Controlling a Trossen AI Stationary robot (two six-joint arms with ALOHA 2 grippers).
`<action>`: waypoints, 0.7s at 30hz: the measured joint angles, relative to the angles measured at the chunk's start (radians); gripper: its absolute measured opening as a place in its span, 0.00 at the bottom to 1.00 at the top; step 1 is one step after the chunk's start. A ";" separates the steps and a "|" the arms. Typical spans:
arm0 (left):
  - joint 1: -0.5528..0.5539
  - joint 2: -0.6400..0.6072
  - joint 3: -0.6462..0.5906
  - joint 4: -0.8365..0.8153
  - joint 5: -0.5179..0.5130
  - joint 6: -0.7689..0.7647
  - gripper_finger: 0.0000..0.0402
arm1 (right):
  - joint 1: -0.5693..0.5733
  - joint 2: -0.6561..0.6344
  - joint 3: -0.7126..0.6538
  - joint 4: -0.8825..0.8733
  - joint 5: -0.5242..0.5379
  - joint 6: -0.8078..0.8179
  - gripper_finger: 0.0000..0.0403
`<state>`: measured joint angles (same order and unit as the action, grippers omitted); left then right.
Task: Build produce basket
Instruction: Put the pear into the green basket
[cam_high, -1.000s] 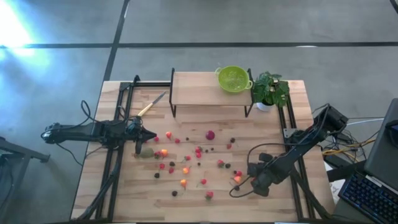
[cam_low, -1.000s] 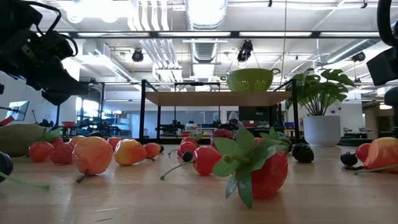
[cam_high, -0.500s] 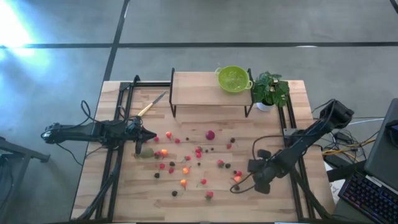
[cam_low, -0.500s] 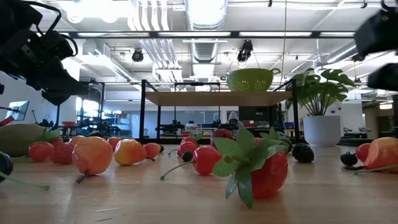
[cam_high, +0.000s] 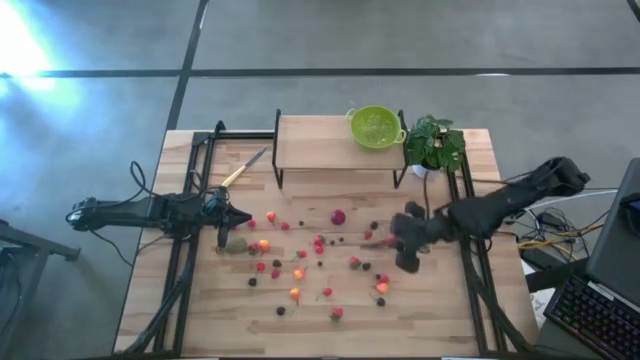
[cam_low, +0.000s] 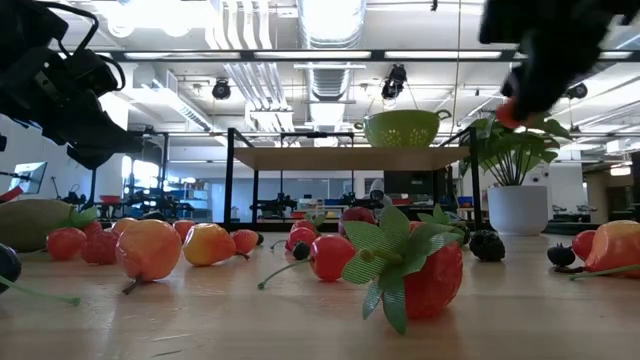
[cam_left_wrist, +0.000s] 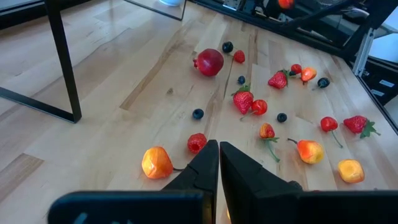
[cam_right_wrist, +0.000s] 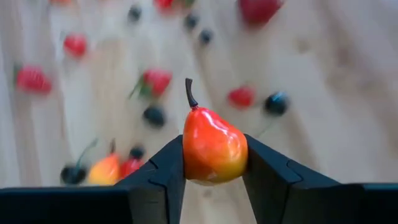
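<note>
The pale wooden plank table (cam_high: 440, 320) stands on a grey concrete floor, with a bright open workshop of ceiling ducts and lights behind it. Along its far edge a low black-framed wooden shelf (cam_high: 320, 142) carries the round lime-green colander basket (cam_high: 375, 127) at its right end, just beside a leafy green plant in a white pot (cam_high: 433, 147) near the far right corner. A yellow-handled knife (cam_high: 243, 168) lies left of the shelf. Small red, orange and dark fruits (cam_high: 318, 244) lie scattered across the middle. The right gripper (cam_right_wrist: 214, 165), raised above them, clamps a small red-orange pear (cam_right_wrist: 213, 148). The left gripper (cam_left_wrist: 219, 163), fingers pressed together, hangs near the left edge above a brownish-green oval fruit (cam_high: 236, 244).
</note>
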<state>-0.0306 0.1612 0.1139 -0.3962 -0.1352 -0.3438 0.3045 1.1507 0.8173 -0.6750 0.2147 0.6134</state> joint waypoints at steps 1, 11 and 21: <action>0.000 0.000 0.000 0.000 0.000 0.000 0.05 | -0.030 -0.009 0.011 0.001 0.000 -0.019 0.33; 0.000 0.000 0.000 0.000 0.000 0.000 0.05 | -0.324 -0.002 0.218 0.000 -0.002 -0.276 0.29; 0.000 0.000 0.000 0.000 0.000 0.000 0.05 | -0.569 0.150 0.486 -0.029 -0.035 -0.449 0.31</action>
<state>-0.0305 0.1614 0.1139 -0.3962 -0.1352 -0.3435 -0.2640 1.3002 1.3036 -0.7035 0.1794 0.1643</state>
